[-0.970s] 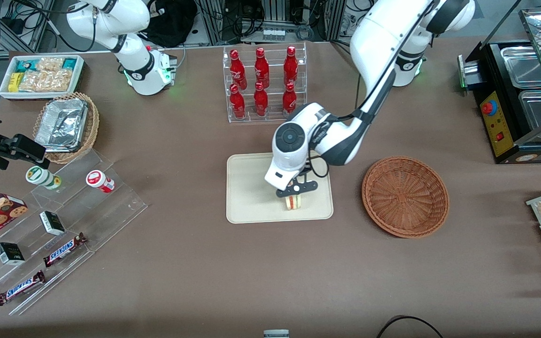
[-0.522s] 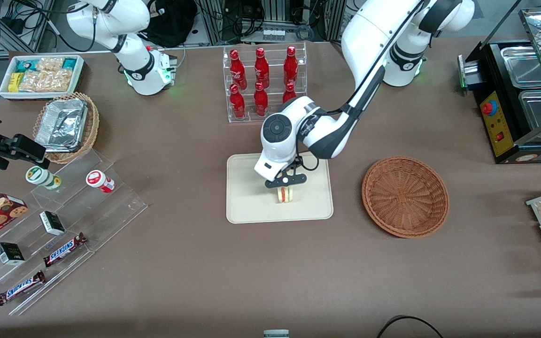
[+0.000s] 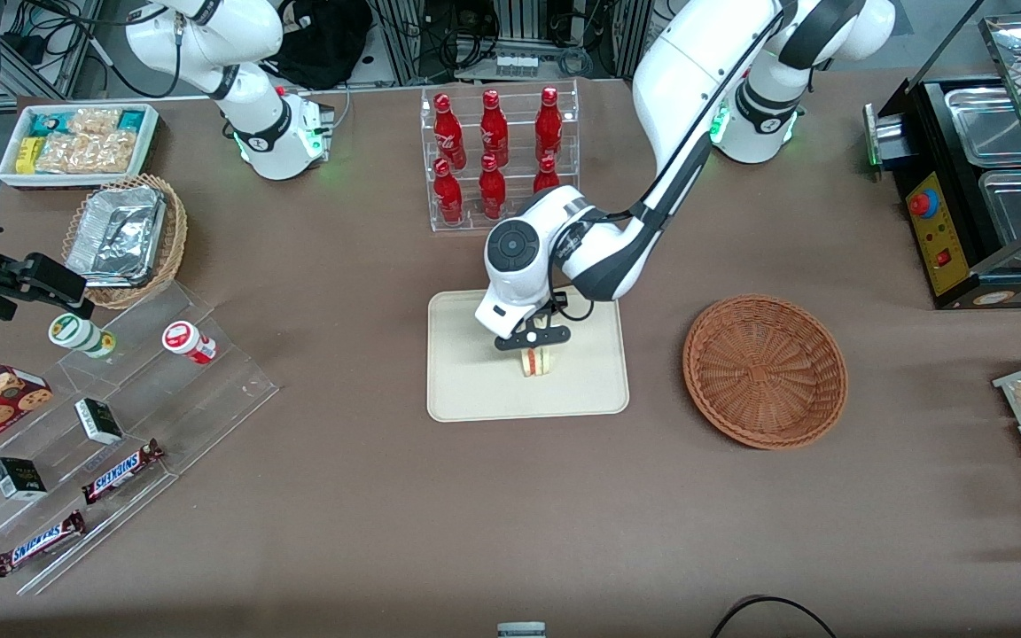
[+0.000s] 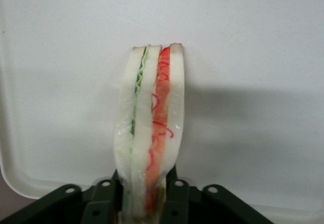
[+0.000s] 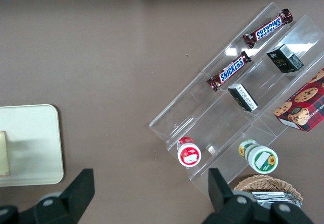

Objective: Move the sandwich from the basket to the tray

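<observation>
The left arm's black two-finger gripper point(image 3: 534, 352) hangs over the flat cream-coloured rectangular plastic tray point(image 3: 466, 390), its fingers point(image 4: 174, 196) clamped on the small triangular white-bread sandwich point(image 3: 535, 361). The sandwich seems to touch the tray. The round reddish-brown wicker basket point(image 3: 765, 370) sits beside the tray.

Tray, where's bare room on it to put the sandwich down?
The tray is bare around the sandwich, most toward the parked arm's end. The end effector, shut on the sandwich, crowds the middle.
</observation>
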Available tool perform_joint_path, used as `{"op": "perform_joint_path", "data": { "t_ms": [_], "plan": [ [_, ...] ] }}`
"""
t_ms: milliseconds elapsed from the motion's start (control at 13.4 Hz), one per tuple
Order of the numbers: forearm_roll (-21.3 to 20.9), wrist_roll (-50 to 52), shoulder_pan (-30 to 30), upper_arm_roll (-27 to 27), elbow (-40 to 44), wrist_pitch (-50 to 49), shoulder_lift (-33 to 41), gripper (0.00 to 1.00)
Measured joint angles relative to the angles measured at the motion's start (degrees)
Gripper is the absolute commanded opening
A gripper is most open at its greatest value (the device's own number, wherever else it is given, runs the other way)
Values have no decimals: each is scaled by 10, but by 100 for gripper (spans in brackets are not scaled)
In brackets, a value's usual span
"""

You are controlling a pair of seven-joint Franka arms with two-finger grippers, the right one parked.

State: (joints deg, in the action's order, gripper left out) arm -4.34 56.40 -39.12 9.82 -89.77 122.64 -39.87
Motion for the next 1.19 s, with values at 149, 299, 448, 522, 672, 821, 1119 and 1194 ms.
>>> {"op": "perform_joint_path", "data": {
  "t_ms": [149,299,448,522,672,821,1119,1194],
  "plan": [
    [0,0,0,-1,0,8,0,100],
    [0,0,0,-1,2,8,1,100],
    [0,3,1,-3,4,-8,13,100],
    [0,3,1,-4,6,-28,26,100],
    [0,4,4,-10,10,-92,64,100],
    [0,6,19,-18,11,-149,111,100],
    [1,15,71,-22,10,-196,189,100],
    [0,15,82,-23,11,-222,209,100]
  ]
}}
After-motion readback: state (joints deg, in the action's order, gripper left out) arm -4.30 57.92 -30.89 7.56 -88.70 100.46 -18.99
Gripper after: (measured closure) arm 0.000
